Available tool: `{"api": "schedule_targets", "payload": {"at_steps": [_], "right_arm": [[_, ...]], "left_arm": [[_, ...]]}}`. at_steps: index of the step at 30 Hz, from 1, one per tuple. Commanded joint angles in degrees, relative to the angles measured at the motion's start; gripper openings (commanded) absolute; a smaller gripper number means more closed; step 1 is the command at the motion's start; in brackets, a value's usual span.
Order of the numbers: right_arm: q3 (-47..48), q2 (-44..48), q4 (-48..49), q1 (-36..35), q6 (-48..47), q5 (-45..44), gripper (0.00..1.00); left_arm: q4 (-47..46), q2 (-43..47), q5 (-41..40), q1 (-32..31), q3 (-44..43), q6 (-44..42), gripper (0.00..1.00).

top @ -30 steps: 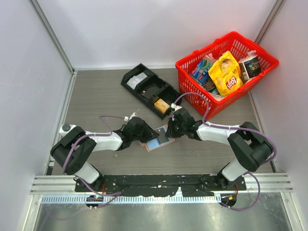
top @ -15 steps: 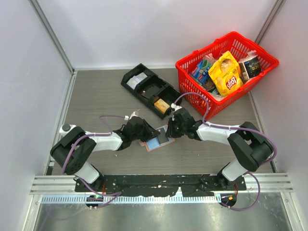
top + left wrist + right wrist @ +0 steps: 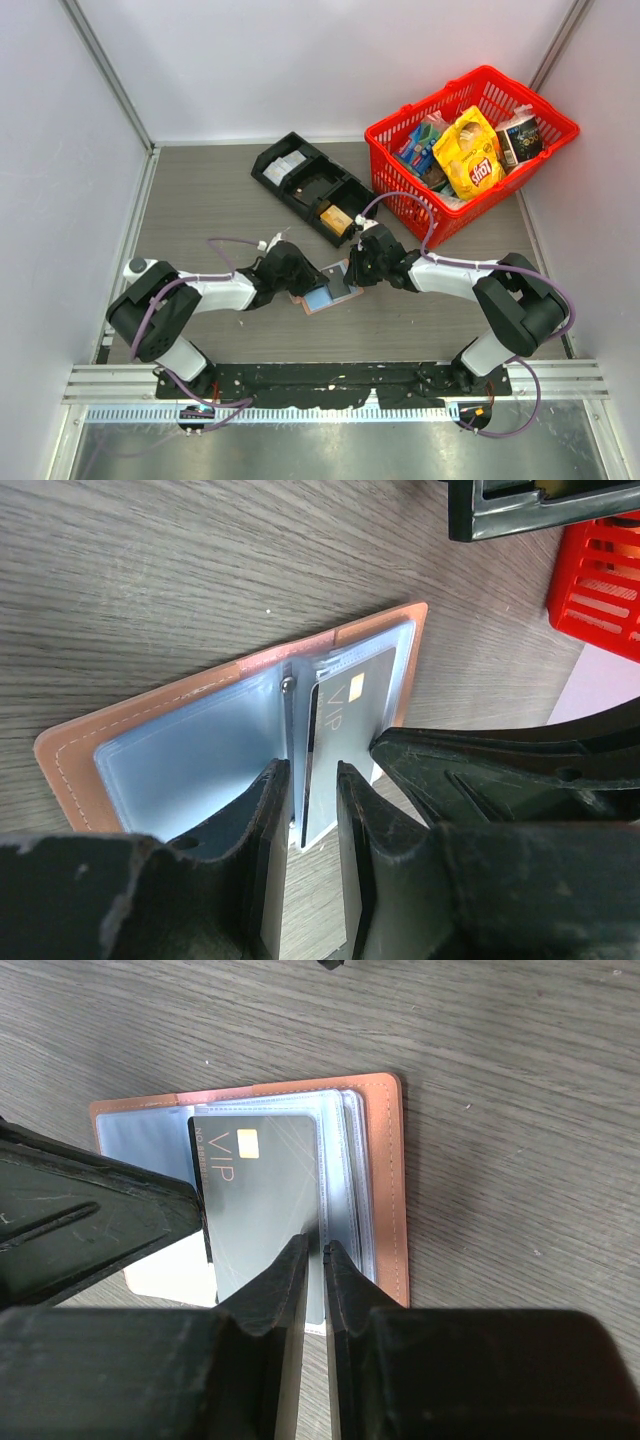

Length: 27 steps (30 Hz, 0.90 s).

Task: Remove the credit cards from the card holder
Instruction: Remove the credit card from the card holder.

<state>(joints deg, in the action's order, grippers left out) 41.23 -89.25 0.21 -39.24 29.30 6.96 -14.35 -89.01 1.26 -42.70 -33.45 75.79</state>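
Almost nothing has moved since the earlier frames: both of your arms stay bent over the same spot, with only a slight shift of the left forearm.

From above, the salmon-pink leather-like card holder (image 3: pixel 325 293) lies open on the grey wood-grain desk (image 3: pixel 220 215), near the front and between your two arms. Your left hand (image 3: pixel 295 282) meets it from the left and your right hand (image 3: pixel 352 270) from the right. Behind them sit a black compartment tray (image 3: pixel 312 186) and a red plastic basket (image 3: pixel 470 150) filled with snack packets.

Your left wrist camera shows the holder spread flat, its pale blue clear sleeves facing up. A dark grey card (image 3: pixel 335 745) printed "VIP" stands partly out of a sleeve, and the left fingers (image 3: pixel 265 820) are parted over the sleeve and card edge near the fold.

Your right wrist camera shows the same dark card (image 3: pixel 265 1210) lying over the sleeves. The right fingers (image 3: pixel 290 1280) are nearly together, clamped on the card's near edge. A white card edge (image 3: pixel 170 1280) shows below the holder's near-left corner.
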Motion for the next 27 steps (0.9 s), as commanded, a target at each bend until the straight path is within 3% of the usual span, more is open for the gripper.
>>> {"api": "schedule_targets", "payload": {"at_steps": [1,20,27], "right_arm": [[-1.15,-0.31,-0.56,-0.04,0.23,-0.28,0.17],[-1.16,-0.31,-0.65,0.04,0.14,-0.11,0.17],[-1.24,-0.40,-0.56,0.13,0.23,-0.11,0.17]], "left_arm": [[-2.52,-0.90,1.29,-0.02,-2.05,-1.43,0.28],[-8.41,-0.20,4.01,-0.11,-1.00,-1.26,0.28],[-12.89,-1.07,5.42,-0.11,0.32,-0.64,0.21]]}}
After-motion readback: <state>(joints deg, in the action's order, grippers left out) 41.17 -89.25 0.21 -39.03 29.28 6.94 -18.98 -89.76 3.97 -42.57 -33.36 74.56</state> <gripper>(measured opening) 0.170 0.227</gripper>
